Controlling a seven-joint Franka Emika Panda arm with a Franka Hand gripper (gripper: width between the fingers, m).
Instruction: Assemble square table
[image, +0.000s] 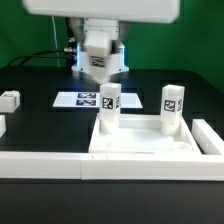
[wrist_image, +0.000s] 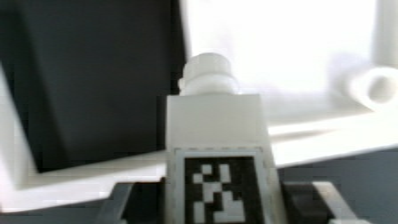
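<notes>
The square table's white slab (image: 150, 138) lies flat with its rim up. Two stubby tagged legs (image: 108, 106) (image: 172, 106) stand upright in its far corners. My gripper (image: 100, 68) hangs above and in front of the one on the exterior view's left. It is shut on a third leg (wrist_image: 214, 130), whose tag faces the wrist camera and whose round tip points away, over the slab (wrist_image: 267, 50). A dark finger (wrist_image: 139, 200) presses each side of this leg. A round corner socket (wrist_image: 375, 90) shows beside the tip. A fourth leg (image: 8, 100) lies loose at the exterior view's far left.
The marker board (image: 80, 100) lies on the black table behind the slab. A low white barrier wall (image: 40, 165) runs along the front and turns up the exterior view's right side (image: 210, 135).
</notes>
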